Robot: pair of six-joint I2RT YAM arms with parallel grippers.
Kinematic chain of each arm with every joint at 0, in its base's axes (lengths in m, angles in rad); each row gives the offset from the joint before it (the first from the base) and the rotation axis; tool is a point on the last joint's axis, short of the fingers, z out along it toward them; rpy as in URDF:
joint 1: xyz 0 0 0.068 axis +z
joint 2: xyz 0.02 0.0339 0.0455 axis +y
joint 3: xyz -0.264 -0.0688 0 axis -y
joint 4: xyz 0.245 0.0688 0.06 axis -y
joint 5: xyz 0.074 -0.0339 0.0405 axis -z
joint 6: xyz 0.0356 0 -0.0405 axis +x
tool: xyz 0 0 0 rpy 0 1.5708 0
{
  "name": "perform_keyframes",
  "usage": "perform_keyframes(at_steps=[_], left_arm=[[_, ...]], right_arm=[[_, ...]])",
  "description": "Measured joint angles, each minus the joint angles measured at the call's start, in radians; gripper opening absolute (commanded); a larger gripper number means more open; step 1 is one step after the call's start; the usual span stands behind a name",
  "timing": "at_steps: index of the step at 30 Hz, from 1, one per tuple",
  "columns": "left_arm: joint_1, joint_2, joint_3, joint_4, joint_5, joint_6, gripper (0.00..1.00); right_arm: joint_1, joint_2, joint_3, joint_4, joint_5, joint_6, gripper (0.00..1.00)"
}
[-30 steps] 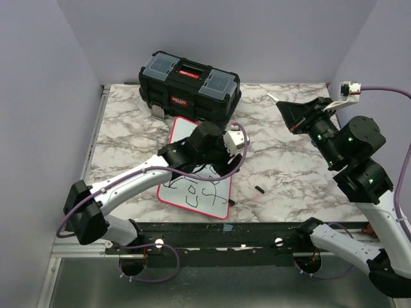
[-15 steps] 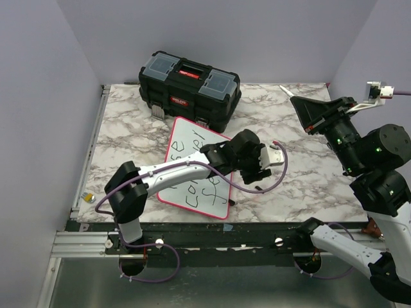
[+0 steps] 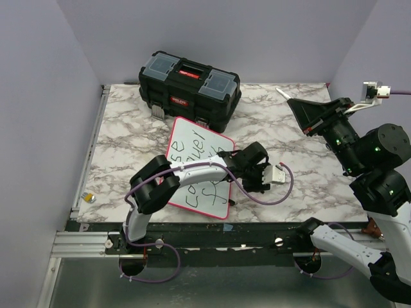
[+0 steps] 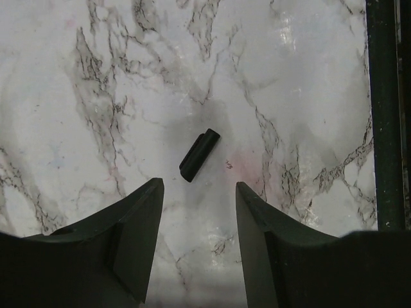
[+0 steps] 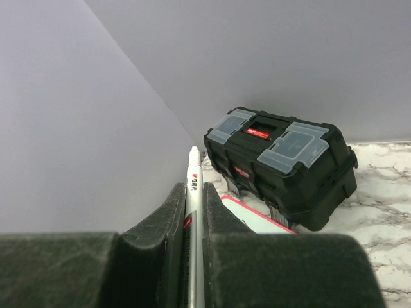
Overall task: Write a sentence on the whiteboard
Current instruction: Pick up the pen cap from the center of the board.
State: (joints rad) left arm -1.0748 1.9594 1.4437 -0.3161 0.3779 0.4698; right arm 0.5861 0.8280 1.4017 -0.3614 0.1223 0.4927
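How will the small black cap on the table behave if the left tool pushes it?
The cap looks small and rigid, so probably light. It seems rounded, so it may roll or skid on the glossy table.

Marble table (image 3: 122, 138), viewed from above.
- Back: black toolbox (image 3: 189, 86).
- Centre: red-rimmed whiteboard (image 3: 186, 142), set askew just in front of the toolbox. Its black sentence (image 3: 192, 154) is partly covered by the left arm.
- Past the board's right edge: left gripper (image 3: 259, 178), low over the table.
- Right: right gripper (image 3: 294, 104), held high, with the white marker (image 3: 281, 94) tip protruding.
- Left edge: small yellow item (image 3: 90, 197).
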Motion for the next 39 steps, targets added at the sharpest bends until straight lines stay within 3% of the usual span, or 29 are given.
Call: perform_keyframes(at_steps=[22,27,33,37,39], left_arm=[[0.000,0.193,0.136,-0.035,0.003,0.079,0.47],[0.000,0.202,0.137,-0.047,0.001,0.082,0.35],[-0.001,0.212,0.151,-0.056,0.000,0.084,0.10],[-0.001,0.212,0.151,-0.051,0.002,0.087,0.00],[-0.001,0.211,0.151,-0.047,0.002,0.084,0.00]], right_arm=[[0.000,-0.021,0.000,-0.009,-0.005,0.005,0.01],[0.000,-0.021,-0.003,-0.009,-0.006,0.006,0.01],[0.000,-0.021,-0.006,-0.009,-0.006,0.009,0.01],[0.000,-0.022,-0.012,-0.010,-0.006,0.013,0.01],[0.000,-0.023,-0.017,-0.011,-0.006,0.013,0.01]])
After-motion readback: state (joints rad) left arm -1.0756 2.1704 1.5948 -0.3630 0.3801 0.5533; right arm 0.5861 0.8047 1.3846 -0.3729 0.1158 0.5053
